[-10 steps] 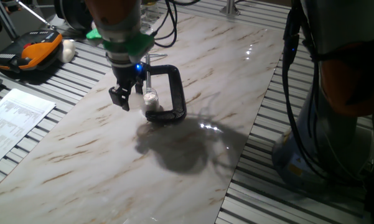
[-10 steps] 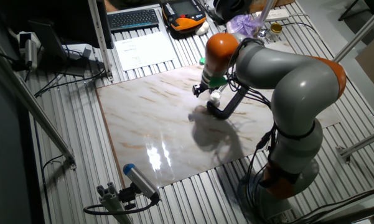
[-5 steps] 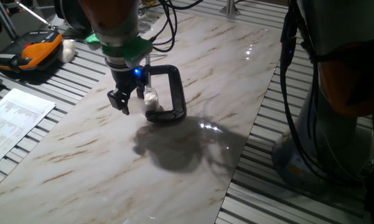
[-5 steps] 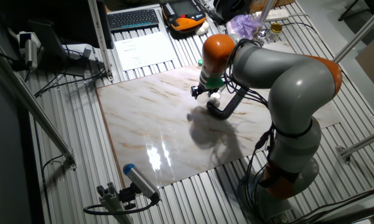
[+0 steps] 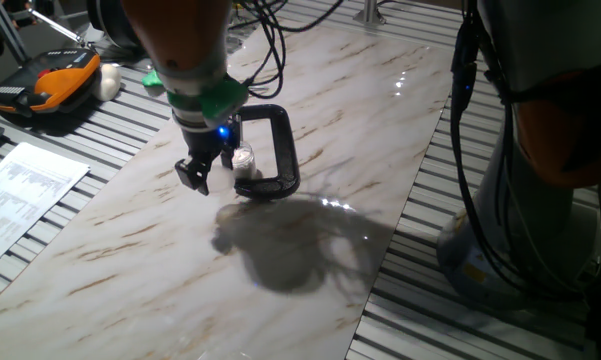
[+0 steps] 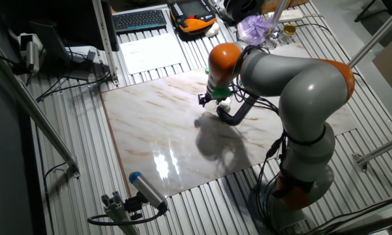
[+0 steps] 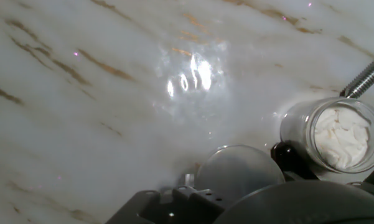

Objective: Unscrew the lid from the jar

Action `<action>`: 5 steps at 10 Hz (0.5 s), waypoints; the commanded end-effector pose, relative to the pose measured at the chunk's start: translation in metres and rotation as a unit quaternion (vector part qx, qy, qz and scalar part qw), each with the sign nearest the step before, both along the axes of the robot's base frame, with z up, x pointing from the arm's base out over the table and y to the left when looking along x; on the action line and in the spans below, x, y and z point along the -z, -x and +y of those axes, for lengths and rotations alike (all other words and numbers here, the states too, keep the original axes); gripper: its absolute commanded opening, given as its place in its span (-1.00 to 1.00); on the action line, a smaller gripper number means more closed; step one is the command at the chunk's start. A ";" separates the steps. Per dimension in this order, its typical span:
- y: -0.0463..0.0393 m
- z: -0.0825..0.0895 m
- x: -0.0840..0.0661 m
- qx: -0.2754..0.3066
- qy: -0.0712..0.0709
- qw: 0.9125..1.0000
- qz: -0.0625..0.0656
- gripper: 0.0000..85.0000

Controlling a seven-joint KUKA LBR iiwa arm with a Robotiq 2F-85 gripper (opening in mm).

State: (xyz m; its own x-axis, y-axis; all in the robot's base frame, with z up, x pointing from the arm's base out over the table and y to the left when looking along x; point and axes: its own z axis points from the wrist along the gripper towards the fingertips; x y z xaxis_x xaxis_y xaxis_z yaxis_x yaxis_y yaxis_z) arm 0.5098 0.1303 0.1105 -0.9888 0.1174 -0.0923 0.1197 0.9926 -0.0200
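Left edge, one fixed view: printed sheet (image 5: 25,195) and an orange-black device (image 5: 45,85) on the slatted bench, off the marble board (image 5: 310,90). Next right, my gripper (image 5: 202,172) hangs low over the board, pointing down, blue light on just above it. My dark fingers (image 5: 192,176) look a little apart, and they are holding the jar's lid between them.

Just right of me, the jar (image 5: 243,160) stands upright on the board, inside the mouth of the black C-clamp (image 5: 278,150), with the clamp's metal screw coming down beside it.

Hand view: bare marble with glare at left. The lid (image 7: 236,171) is at bottom centre, off the jar, a blurred translucent disc close in front of my hand, just left of the jar. The jar's mouth is open, with white stuff inside. The threaded screw (image 7: 366,76) is at upper right.

Other fixed view: same layout, the lid too small to see.
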 end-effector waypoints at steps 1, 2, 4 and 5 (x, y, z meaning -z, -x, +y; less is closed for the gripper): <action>-0.0011 0.000 0.003 0.001 0.009 1.000 -0.005 -1.00; -0.0025 0.000 0.006 0.002 0.011 1.000 -0.007 -1.00; -0.0044 0.000 0.010 0.010 0.016 1.000 -0.011 -1.00; -0.0053 -0.001 0.012 0.012 0.016 1.000 -0.012 -1.00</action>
